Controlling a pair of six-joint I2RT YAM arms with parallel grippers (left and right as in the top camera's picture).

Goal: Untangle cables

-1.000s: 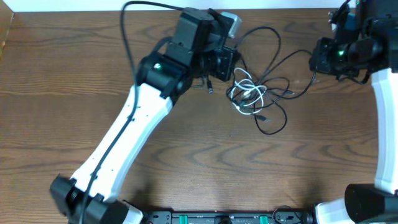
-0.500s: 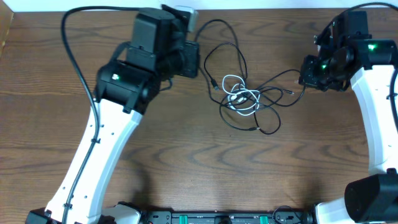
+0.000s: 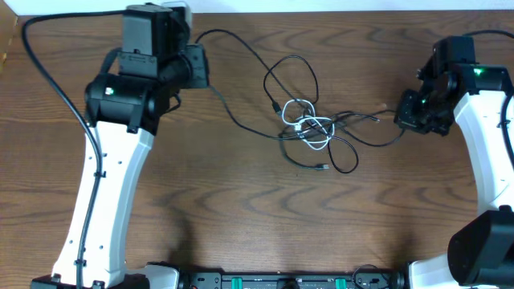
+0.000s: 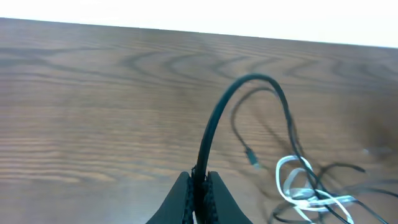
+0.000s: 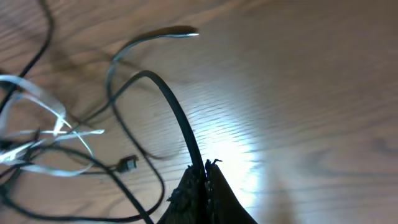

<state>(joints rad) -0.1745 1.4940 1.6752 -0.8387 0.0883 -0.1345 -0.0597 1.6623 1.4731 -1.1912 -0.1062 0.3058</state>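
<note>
A knot of black cables and a white cable lies at the middle of the wooden table. My left gripper is at the far left, shut on a black cable that runs right into the knot. My right gripper is at the right, shut on another black cable that leads left into the knot. The white cable also shows in the left wrist view and the right wrist view. A loose plug lies at the front of the knot.
The wooden table spreads round the knot. A pale wall edge runs along the far side. A black base bar sits at the near edge between the arm mounts.
My left gripper has moved left with its black cable, drawing it out of the knot. My right gripper has come down and slightly in. The knot has stretched and shifted left.
</note>
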